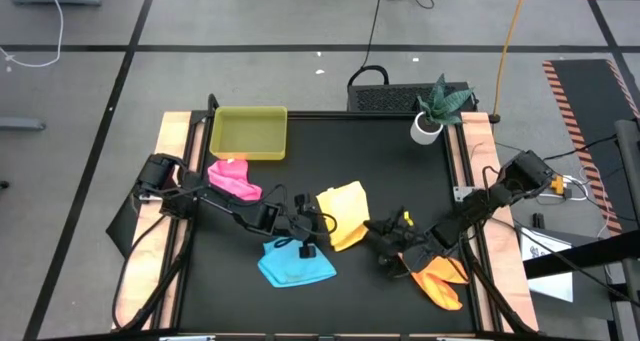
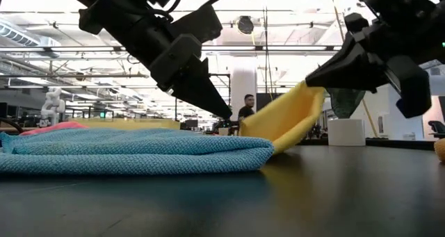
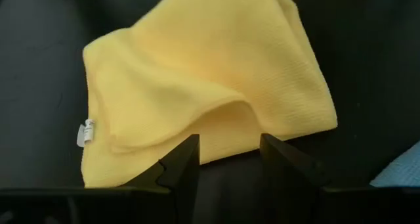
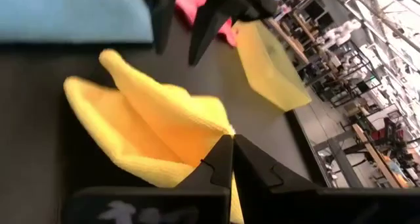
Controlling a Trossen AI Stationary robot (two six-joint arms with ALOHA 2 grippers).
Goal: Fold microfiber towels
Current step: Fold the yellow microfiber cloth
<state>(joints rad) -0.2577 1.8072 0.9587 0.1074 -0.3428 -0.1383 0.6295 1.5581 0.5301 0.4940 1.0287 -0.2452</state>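
The yellow towel (image 1: 342, 209) lies mid-table, partly folded, with its right side raised. My right gripper (image 4: 230, 142) is shut on that raised side. My left gripper (image 3: 226, 152) is open just off the towel's left edge (image 3: 216, 145), with its fingertips low over the table (image 2: 224, 114). The sky blue towel (image 1: 296, 265) lies folded near the front. The pink towel (image 1: 236, 179) lies bunched by the tray. The orange towel (image 1: 441, 280) lies at the front right, under my right arm. My left gripper stands with one fingertip (image 3: 189, 145) at the yellow towel's edge; I cannot tell whether it touches. My right gripper pinches the yellow towel's raised edge (image 4: 220, 129) between its two fingertips, slanting down from the table's right. That side is lifted (image 2: 306, 94); the towel slopes down to the table on the left (image 2: 257, 129).
The yellow-green tray (image 1: 248, 133) stands at the far left. A small potted plant (image 1: 434, 111) stands at the far right corner. A person (image 2: 247, 106) shows far behind the table. Bare black tabletop lies between the tray and the plant.
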